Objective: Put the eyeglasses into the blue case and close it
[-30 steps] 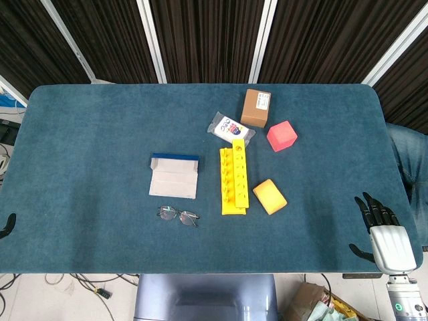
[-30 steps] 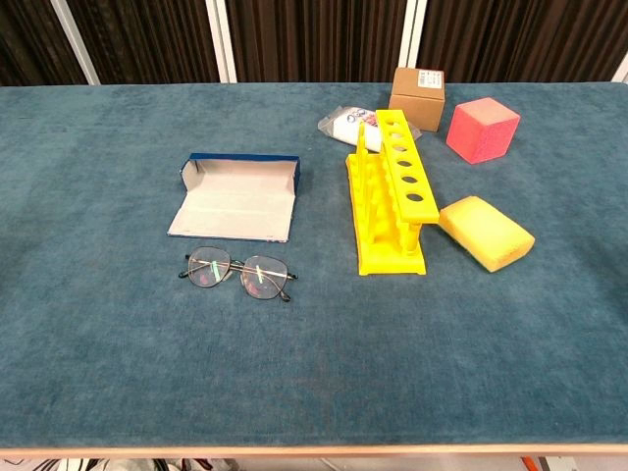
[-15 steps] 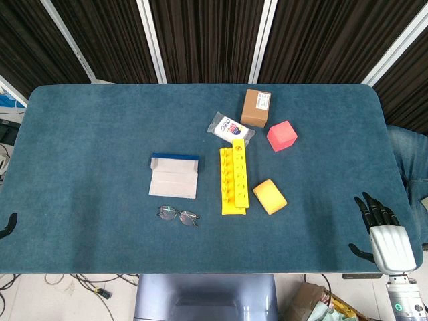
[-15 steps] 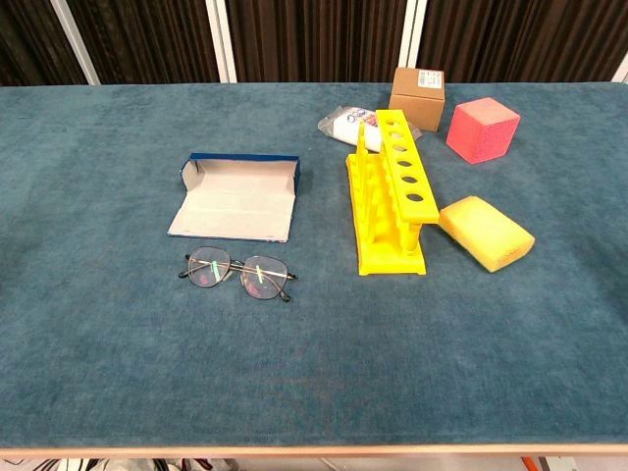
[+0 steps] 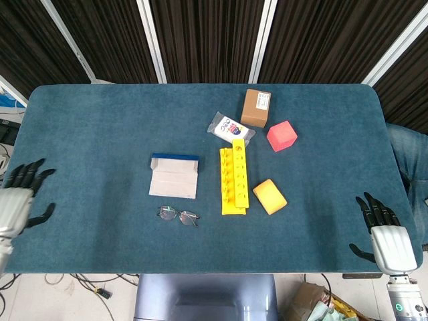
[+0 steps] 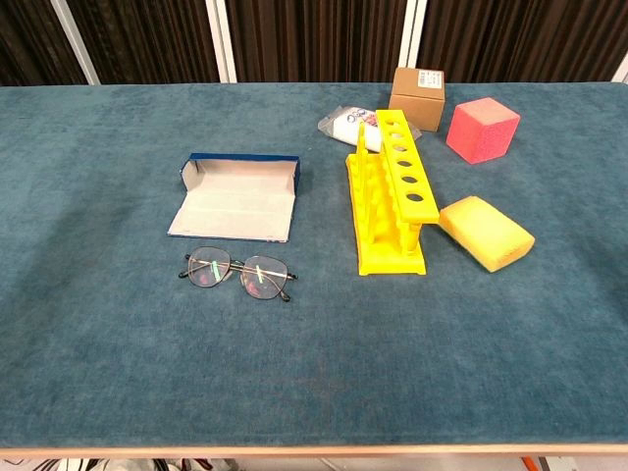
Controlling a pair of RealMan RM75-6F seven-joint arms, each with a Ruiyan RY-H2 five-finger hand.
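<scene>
Teal table (image 5: 100,120): eyeglasses (image 5: 178,215) lying crosswise beside blue case (image 5: 174,176), nearer left hand (image 5: 17,200); right hand (image 5: 384,234) idling; both splayed, empty.

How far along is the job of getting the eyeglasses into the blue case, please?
Done: only that the blue case lies open. In hand: nothing; the left hand and right hand are open at the table's edges. Left: the eyeglasses lie beside the case, so placing and closing.
</scene>
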